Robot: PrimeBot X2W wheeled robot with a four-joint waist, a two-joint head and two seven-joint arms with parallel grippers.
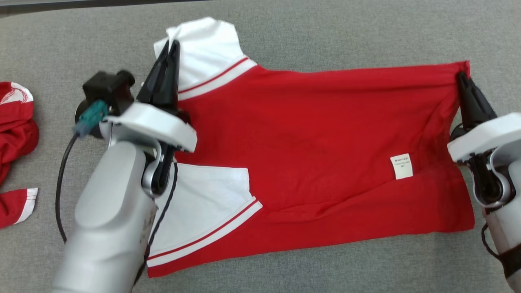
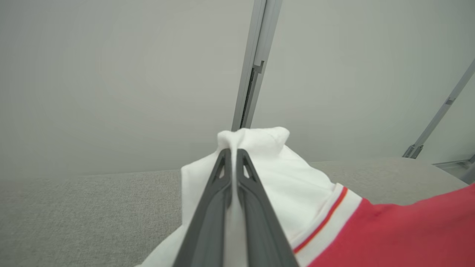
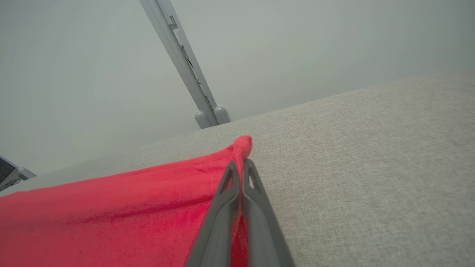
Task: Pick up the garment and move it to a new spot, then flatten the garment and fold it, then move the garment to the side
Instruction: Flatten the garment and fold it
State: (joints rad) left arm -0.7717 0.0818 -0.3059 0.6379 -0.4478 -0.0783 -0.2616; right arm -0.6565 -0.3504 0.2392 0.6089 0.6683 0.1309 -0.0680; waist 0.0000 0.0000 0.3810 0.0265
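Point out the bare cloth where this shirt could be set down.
Free: grey table cloth beyond the red, white-sleeved shirt, and the near strip below its hem. Crowded: left edge, by the crumpled red-and-white garment.

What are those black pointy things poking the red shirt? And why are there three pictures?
Those black pointy things are a robot's two hands, called grippers. Each has two long fingers that pinch together like tweezers.

The big picture looks down from a camera on the robot's head. It shows a red shirt with white sleeves, lying on a grey table. The left gripper is pinching a white sleeve. The right gripper is pinching the shirt's far corner at the other end. Another red piece of clothing lies at the left edge.

The other two pictures come from little cameras on the robot's wrists, looking along the fingers. One shows the left gripper shut on the white cloth, the other the right gripper shut on the red cloth.
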